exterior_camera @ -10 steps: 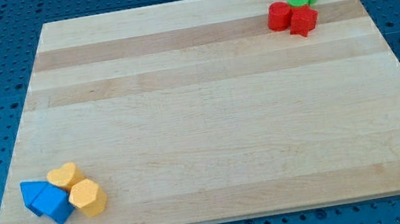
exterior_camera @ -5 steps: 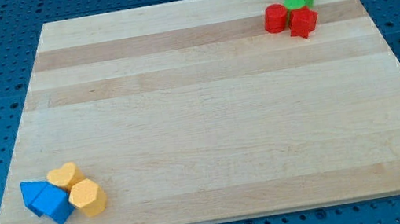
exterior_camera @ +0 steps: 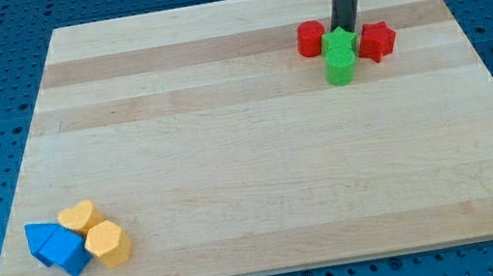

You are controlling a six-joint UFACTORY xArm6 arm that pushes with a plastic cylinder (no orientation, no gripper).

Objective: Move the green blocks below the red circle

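My tip (exterior_camera: 344,29), the lower end of the straight dark rod, sits at the view's top side of the green blocks and seems to touch the upper one; this arm carries no hand, so nothing is grasped, only pushed.

Taking the red circle, a small red cylinder-shaped block (exterior_camera: 311,39), as the landmark: the two green blocks (exterior_camera: 340,54) stand stacked one below the other in the view, just to its right and slightly lower, the upper one near it. Further right of them lies the red star-shaped block (exterior_camera: 376,41), close beside the upper green block. All rest on the pale wooden surface (exterior_camera: 249,157).

The greens are beside the red circle, not yet below it; I judge they need to go down and to the view's left. The risk: a push straight down leaves them off to the right, while a leftward push too high could knock the red circle away, or split the two greens apart.
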